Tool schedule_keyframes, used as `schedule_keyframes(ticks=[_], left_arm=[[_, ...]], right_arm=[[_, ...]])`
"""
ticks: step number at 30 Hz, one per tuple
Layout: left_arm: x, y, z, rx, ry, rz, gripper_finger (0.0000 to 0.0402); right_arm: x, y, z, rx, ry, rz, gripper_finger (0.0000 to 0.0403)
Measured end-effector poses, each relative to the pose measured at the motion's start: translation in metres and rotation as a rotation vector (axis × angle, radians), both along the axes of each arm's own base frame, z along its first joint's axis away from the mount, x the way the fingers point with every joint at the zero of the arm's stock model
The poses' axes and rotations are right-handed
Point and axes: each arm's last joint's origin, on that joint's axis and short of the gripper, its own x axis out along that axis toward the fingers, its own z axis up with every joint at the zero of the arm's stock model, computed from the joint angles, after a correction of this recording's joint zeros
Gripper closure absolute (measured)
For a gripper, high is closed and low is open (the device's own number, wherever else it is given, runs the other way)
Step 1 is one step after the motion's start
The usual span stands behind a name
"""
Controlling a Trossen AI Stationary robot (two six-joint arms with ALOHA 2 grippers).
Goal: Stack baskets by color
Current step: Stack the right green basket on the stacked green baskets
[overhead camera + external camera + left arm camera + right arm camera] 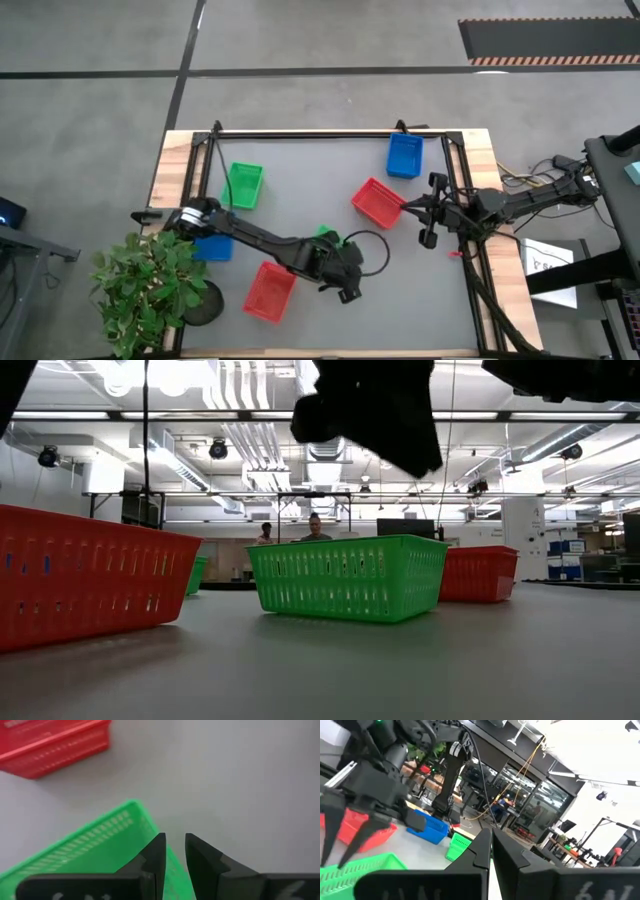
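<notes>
Grey and matte, the desk (pixel 330 290) sits in a wooden frame inside a bright workshop with ceiling ducts and strip lights; 2 people show far off in the low view.

6 baskets are visible from above: a green basket (pixel 243 185) at the back left, a blue basket (pixel 404 154) at the back right, a red basket (pixel 377 202) right of centre, another red basket (pixel 270 291) at the front left, a blue one (pixel 212 247) half hidden under the left arm, and a second green basket (pixel 327 236) near the middle, mostly covered by that arm. All are small rectangular tubs of glossy hard plastic with slotted lattice walls and a smooth rim.

The left gripper (pixel 173 851) hangs over the middle green basket's rim (pixel 145 820); its jaws stand a narrow gap apart, and whether they already touch the wall cannot be told. The right gripper (pixel 428 215) waits near the desk's right edge, just beside the red basket, jaws pressed together on nothing.

Risks, as a judgement: the thin rim may slip past 1 jaw, so the left gripper closes on air; a pinch on 1 corner could tilt the light basket as it lifts; the slick plastic could skid on the desk if nudged.
</notes>
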Motion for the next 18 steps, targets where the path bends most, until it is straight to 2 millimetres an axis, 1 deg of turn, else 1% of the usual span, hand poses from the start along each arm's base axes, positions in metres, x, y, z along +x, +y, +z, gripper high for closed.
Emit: schedule_keyframes(ticks=[5,11,13,18], left_arm=[[0.012,-0.001,-0.015,0.004,-0.003,0.011,0.0349],[0.017,-0.004,-0.031,0.012,0.026,0.002,0.0377],[0.018,-0.004,-0.033,0.007,0.013,0.002,0.0382],[0.019,-0.005,-0.037,-0.093,0.017,0.001,0.0384]], right_arm=[[0.0,0.0,0.0,-0.01,0.0,-0.004,0.0394],[0.001,-0.001,0.0,-0.007,0.004,-0.008,0.0394],[0.0,-0.001,0.0,0.001,0.003,-0.007,0.0394],[0.001,-0.001,-0.001,0.012,0.004,-0.004,0.0394]])
